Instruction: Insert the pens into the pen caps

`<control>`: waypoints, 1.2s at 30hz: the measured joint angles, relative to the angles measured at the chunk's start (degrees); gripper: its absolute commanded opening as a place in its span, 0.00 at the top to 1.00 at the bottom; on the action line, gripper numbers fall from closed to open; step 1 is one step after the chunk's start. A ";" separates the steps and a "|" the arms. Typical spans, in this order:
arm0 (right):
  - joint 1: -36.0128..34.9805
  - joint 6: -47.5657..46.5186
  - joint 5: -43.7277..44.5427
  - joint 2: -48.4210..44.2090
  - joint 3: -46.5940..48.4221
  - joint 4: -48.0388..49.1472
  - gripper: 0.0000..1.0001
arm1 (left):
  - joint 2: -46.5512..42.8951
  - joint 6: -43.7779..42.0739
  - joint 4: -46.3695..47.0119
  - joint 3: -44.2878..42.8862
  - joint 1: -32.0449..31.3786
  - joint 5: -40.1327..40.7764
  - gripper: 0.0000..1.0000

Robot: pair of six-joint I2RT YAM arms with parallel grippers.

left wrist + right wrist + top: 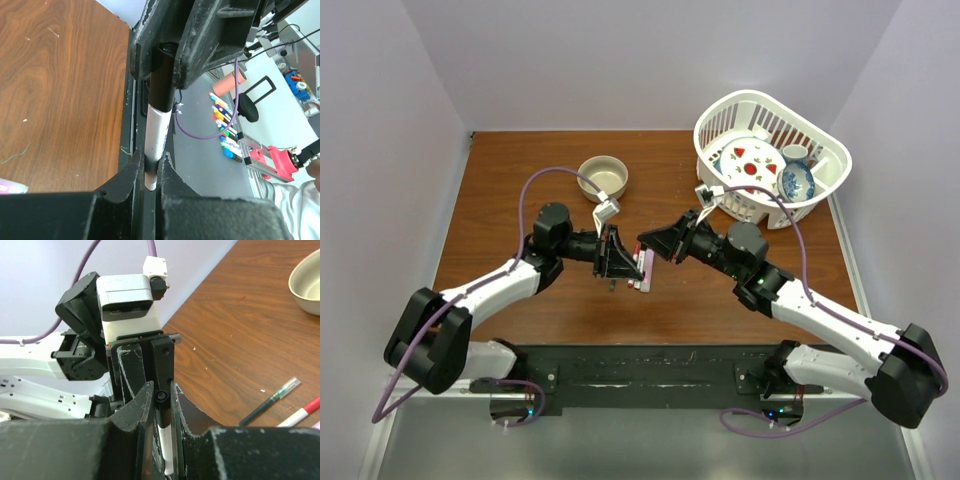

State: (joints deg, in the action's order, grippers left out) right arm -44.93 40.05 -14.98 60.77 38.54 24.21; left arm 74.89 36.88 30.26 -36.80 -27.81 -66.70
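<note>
- Left gripper (151, 159), just on the near side of the tan bowl (603, 178): pressed tight on the white pen (156, 132).
- Right gripper (161, 391), facing it: pinching the pen's dark cap (162, 75).
- The pen is light, stiff and slippery, I think; hold its middle, push straight.
- Count: one pen held, two loose pens (270, 402) lying near the bowl, three caps seen.

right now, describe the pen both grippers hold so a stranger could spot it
Over the middle of the wooden table, the left gripper and right gripper meet tip to tip. Clamped between them is the white-bodied pen with a black end; the green pen and red-and-white pen lie loose on the wood.
</note>
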 measured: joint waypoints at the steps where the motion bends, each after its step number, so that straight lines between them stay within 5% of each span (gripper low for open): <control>1: -0.02 -0.02 0.20 -0.20 0.09 -0.98 1.00 | 0.24 -0.13 0.07 -0.02 0.07 -0.31 1.00; 7: -0.61 -1.62 4.42 -1.73 3.04 -10.69 1.00 | 0.20 -5.05 -8.26 -2.56 0.07 1.57 1.00; 18: -3.08 -1.46 11.43 2.45 6.51 -14.69 1.00 | 1.22 -10.95 -19.74 -6.80 -1.64 7.87 1.00; 30: -3.19 -3.61 11.04 3.98 7.54 -16.02 0.99 | 2.14 -10.47 -20.24 -6.36 -0.28 5.90 1.00; 36: -4.04 -2.84 14.91 5.44 9.44 -16.17 0.66 | 1.11 -10.91 -21.79 -6.60 0.70 7.08 1.00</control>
State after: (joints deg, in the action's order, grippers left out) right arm -48.97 37.21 -0.08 66.22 47.99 8.03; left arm 76.01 25.98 8.47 -43.40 -27.11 -59.61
